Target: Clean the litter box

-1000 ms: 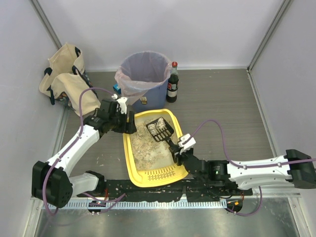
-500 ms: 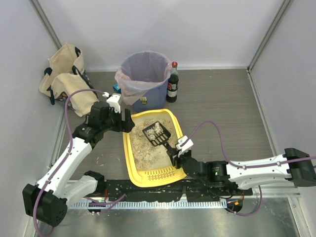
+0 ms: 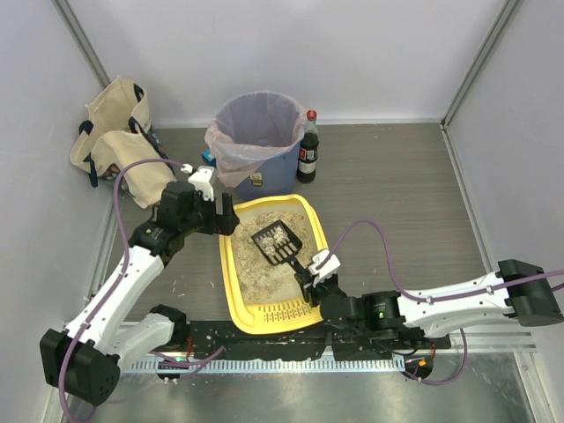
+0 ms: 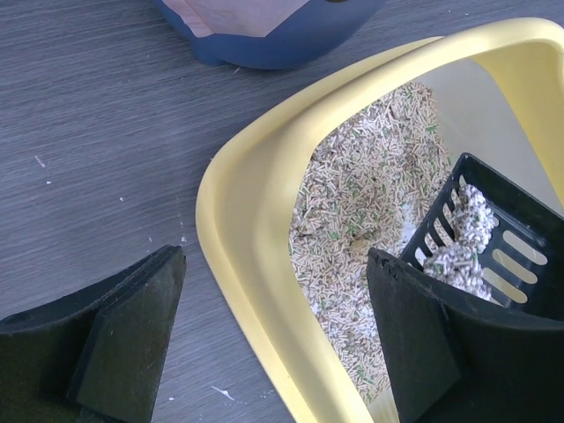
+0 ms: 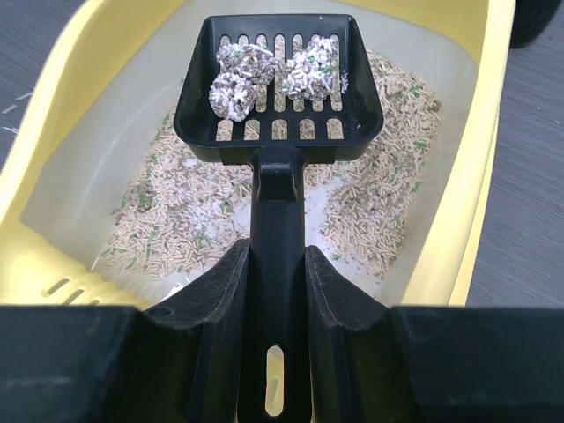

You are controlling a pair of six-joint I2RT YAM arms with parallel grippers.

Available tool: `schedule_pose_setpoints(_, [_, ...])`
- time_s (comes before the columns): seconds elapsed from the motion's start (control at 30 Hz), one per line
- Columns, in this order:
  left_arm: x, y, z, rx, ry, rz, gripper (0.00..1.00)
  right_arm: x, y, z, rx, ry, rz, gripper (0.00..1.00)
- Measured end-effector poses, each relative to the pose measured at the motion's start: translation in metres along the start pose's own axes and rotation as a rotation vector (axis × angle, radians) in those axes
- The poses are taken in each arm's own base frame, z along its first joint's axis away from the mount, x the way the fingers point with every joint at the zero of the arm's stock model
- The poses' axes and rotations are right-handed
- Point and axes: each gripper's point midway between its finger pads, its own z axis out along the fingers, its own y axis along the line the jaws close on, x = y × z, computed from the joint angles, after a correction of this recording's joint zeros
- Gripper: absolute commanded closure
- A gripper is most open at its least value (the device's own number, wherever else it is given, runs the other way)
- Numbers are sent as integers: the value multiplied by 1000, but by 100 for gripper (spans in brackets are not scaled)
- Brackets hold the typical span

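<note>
The yellow litter box [image 3: 226,280] lies between the arms, with beige granules in it and its grille at the near end. My right gripper [image 3: 310,275] is shut on the handle of a black slotted scoop [image 3: 278,244]. The scoop is held over the granules and carries a few grey clumps [image 5: 264,75]. In the right wrist view the right gripper [image 5: 275,291] clamps the scoop [image 5: 278,132]. My left gripper [image 3: 225,216] is open at the box's far left corner. In the left wrist view the left gripper [image 4: 273,335] straddles the yellow rim [image 4: 256,238] without closing on it.
A round blue bin with a clear liner [image 3: 256,132] stands behind the box. A dark bottle [image 3: 307,148] is at the bin's right. A beige tote bag [image 3: 115,132] sits at the far left by the wall. Small items [image 3: 256,179] lie at the bin's base.
The scoop has moved toward the near left with its clumps, and the right arm has drawn back with it. The left arm's elbow swung outward, while its gripper stayed at the box's corner.
</note>
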Motion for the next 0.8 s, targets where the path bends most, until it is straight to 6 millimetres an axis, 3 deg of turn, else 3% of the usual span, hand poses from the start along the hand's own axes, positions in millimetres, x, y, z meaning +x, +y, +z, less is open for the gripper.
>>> schedule_pose_setpoints(0.5, [0,0,0,-3,-1,0,9,8,-2,-3,-6,7,12,99])
schedule_pose_setpoints(0.8, [1,1,0,-4,1,0,9,-5,-2,-2,17,-14,6,98])
